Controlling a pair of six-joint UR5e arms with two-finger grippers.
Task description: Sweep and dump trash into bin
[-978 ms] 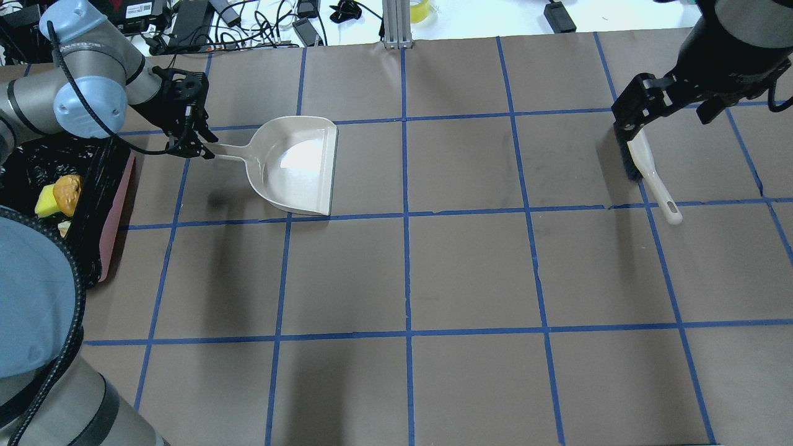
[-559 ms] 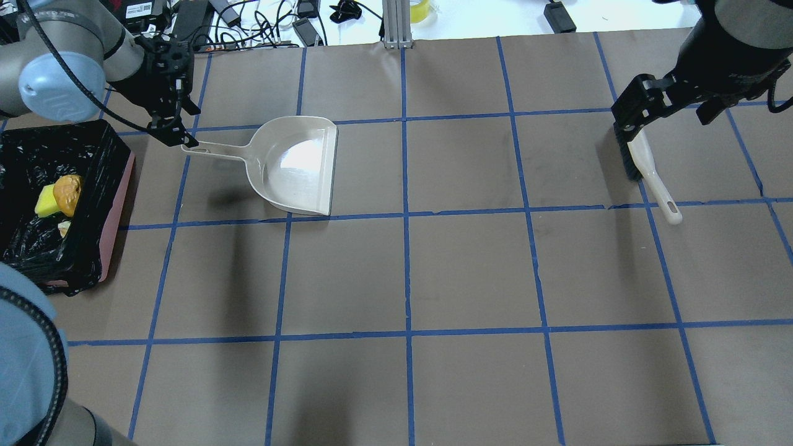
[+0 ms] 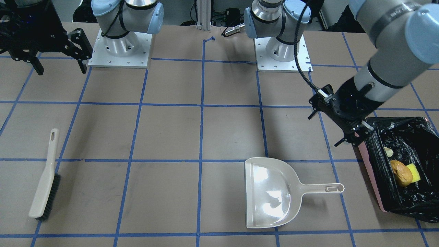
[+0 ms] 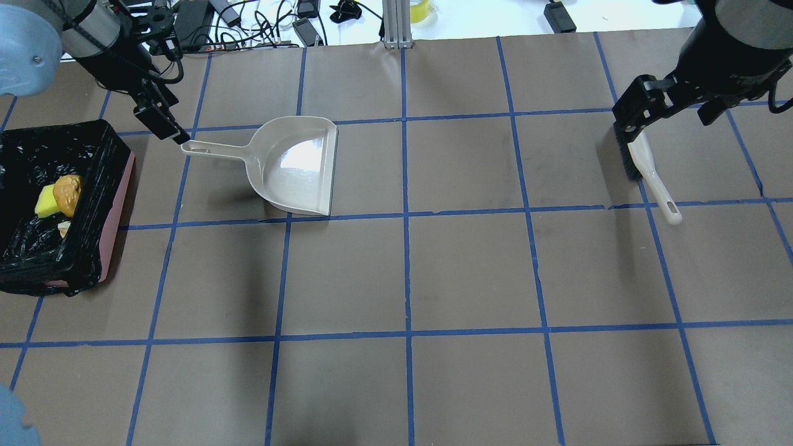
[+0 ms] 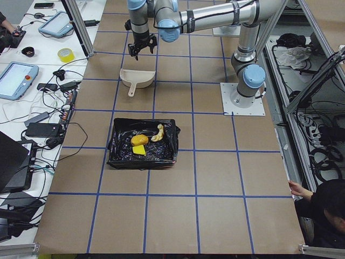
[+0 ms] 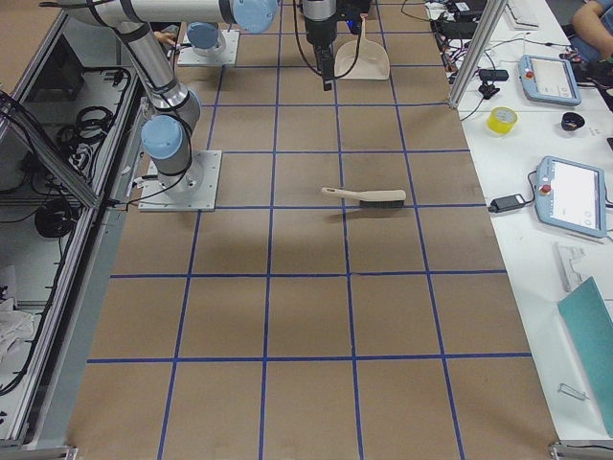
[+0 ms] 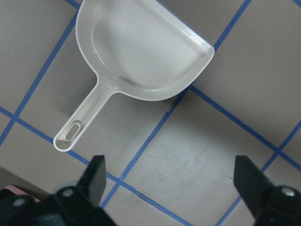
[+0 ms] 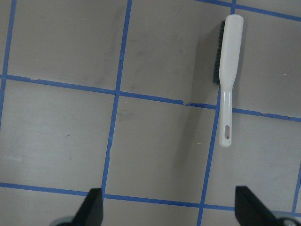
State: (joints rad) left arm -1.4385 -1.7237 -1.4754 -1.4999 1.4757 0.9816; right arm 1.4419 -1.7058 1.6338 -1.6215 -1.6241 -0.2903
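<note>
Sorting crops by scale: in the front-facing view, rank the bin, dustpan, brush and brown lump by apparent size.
1. bin, though partly cut off at the edge
2. dustpan
3. brush, about as long as the dustpan but far slimmer
4. brown lump

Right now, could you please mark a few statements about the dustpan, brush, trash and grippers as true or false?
1. The dustpan lies empty on the table. True.
2. The left gripper is clamped on the dustpan's handle. False: it is open and clear of the handle.
3. All three pieces of trash sit inside the bin. True.
4. The right gripper holds the brush. False: it is open, and the brush lies on the table.
</note>
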